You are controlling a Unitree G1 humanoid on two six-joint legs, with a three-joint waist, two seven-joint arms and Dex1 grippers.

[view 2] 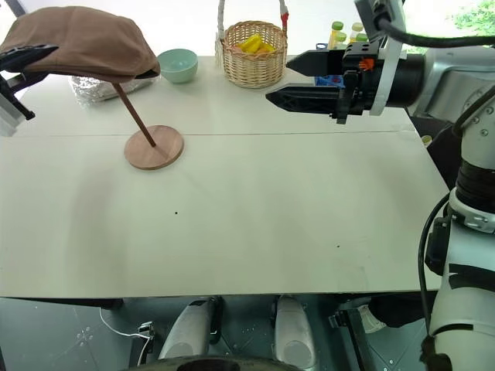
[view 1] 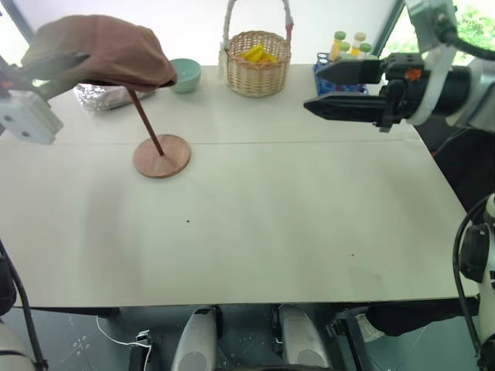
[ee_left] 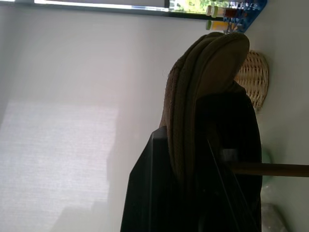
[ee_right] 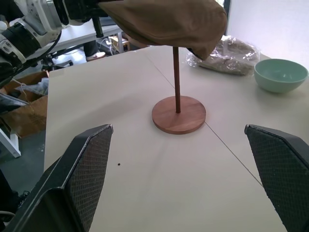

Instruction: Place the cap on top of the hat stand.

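Your left hand (view 2: 23, 60) is clamped on the cap's (view 2: 81, 42) edge; cap sits atop the hat stand (view 2: 153, 147). Your right hand (view 2: 298, 81) hangs fully open, empty, above the worktop (view 2: 271, 216).

No readable text, labels, brand marks or numbers anywhere (checked all four views). The small capped bottles in the blue plastic rack (view 1: 340, 66) at the far edge of the pale table (view 1: 255, 224) are too small to show any lettering. The brown fabric flat cap (view 2: 77, 42) is plain, no logo.
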